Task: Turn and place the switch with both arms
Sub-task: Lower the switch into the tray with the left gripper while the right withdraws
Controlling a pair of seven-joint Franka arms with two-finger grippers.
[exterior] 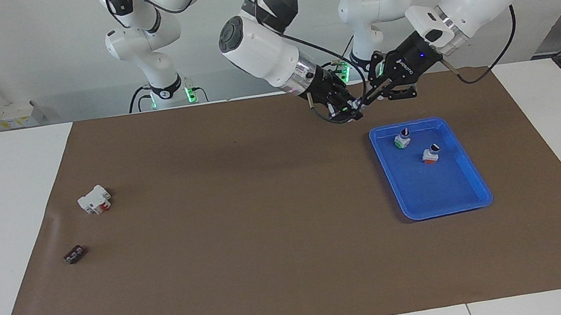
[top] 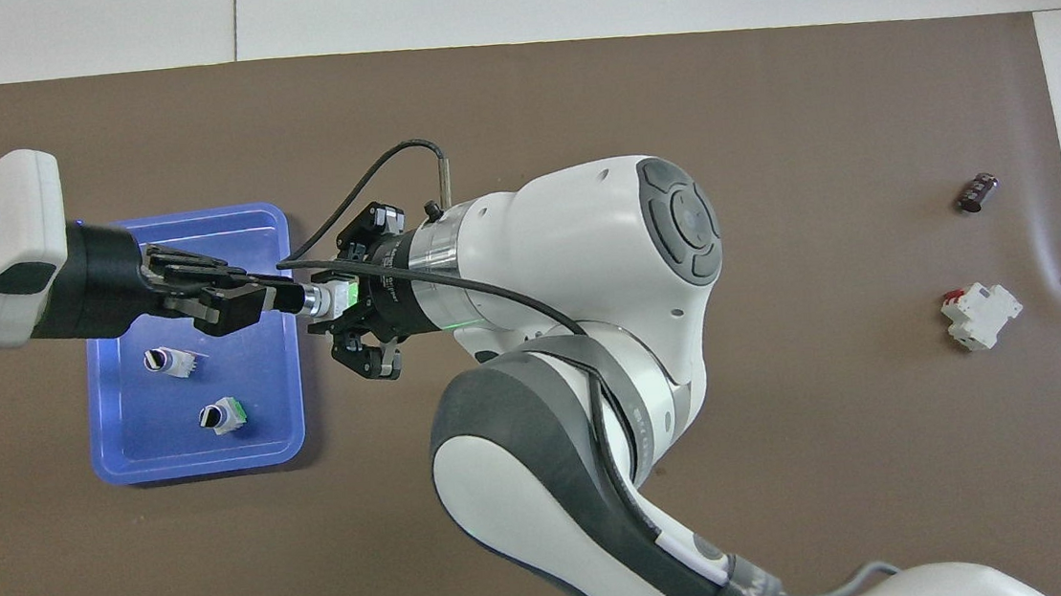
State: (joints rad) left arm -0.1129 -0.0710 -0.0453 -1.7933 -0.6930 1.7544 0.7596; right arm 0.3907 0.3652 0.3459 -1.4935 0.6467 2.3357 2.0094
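Both hands meet in the air just beside the blue tray (exterior: 470,176), at its edge nearer the middle of the mat. Right hand (top: 348,316) grasps the body of the switch (top: 336,298), green end showing; left hand (top: 267,300) is clenched on its silver-and-black knob, so the turn looks under way or just finished. Placing is left, probably into the tray. Counted: three knob switches, one held and two in the tray, a green-ended switch (exterior: 401,139) and a red-ended switch (exterior: 431,154); one tray; one white block with red part (exterior: 95,200) and one small dark part (exterior: 75,254) on the bench's brown mat (exterior: 249,248), toward the right arm's end
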